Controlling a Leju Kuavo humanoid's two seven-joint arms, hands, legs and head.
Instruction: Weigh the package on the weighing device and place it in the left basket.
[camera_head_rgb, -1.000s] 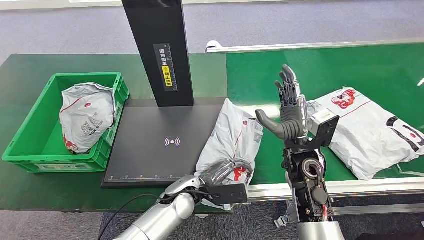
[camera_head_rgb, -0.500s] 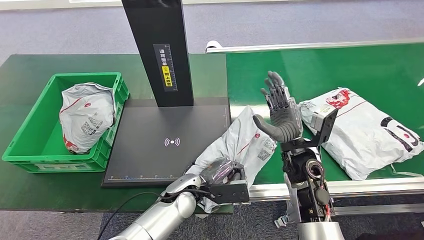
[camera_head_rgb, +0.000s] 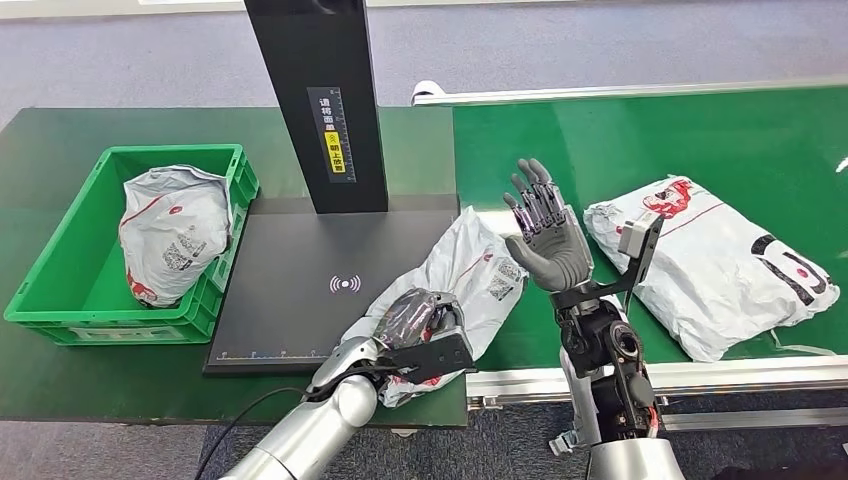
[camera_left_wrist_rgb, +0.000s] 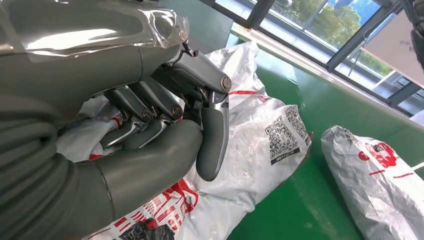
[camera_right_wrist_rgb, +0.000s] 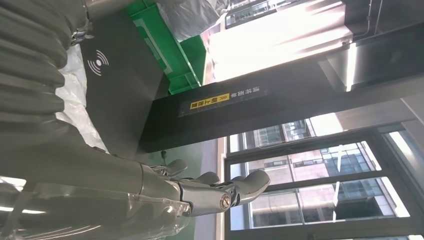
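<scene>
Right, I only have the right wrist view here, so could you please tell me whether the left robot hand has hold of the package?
Observer: Yes. The left robot hand grips the package at its near end, with its fingers curled into the plastic.
Operator: Thank you. Is it lying on the weighing device?
Observer: Partly. It lies across the right side of the weighing device, and its far end is on the green belt.
Operator: And is the left basket free?
Observer: No, the green basket has one grey parcel in it.
</scene>
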